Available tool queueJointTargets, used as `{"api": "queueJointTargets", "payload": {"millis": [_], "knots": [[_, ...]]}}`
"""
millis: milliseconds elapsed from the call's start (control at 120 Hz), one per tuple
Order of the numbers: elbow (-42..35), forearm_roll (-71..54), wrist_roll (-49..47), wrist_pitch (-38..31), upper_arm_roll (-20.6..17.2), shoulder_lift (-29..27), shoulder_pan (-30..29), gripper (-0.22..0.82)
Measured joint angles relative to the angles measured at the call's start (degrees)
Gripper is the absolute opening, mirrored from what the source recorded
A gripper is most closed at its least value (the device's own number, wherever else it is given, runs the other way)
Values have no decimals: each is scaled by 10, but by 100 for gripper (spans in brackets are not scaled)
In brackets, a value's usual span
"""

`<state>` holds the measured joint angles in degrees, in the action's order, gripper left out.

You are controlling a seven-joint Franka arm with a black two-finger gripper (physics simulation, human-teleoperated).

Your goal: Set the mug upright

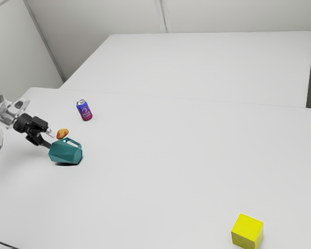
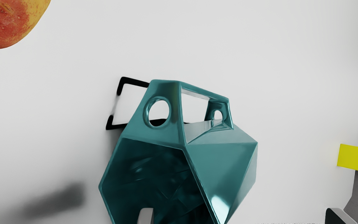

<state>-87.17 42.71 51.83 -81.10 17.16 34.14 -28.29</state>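
From where I stand, I can't read a single word or number. The can [image 1: 84, 111], blue toward its top and pinkish red toward its base, carries pale, letter-like marks [image 1: 84, 110] on its side, but they're too small for me to make out.

Pale grey walls [image 1: 93, 26] beyond a broad white table [image 1: 171, 161].

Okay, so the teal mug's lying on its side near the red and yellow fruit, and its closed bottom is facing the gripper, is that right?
Not quite: the teal mug has its open mouth, not its closed bottom, facing the gripper. The wrist view shows this, looking into the dark inside. It does lie on its side near the red and yellow fruit.
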Motion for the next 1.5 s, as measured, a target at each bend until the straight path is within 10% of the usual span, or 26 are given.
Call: {"api": "queueJointTargets", "payload": {"millis": [192, 383, 567, 983, 1217, 1500], "knots": [[-35, 18, 21, 11, 0, -6, 2, 58], [-36, 22, 33, 18, 0, -7, 3, 11], [-36, 23, 41, 19, 0, -8, 3, -8], [-102, 15, 52, 18, 2, -132, 28, -17], [-111, -159, -13, -35, -1, -248, 165, -18], [-143, -361, -128, -145, -125, -297, 216, -18]]}}
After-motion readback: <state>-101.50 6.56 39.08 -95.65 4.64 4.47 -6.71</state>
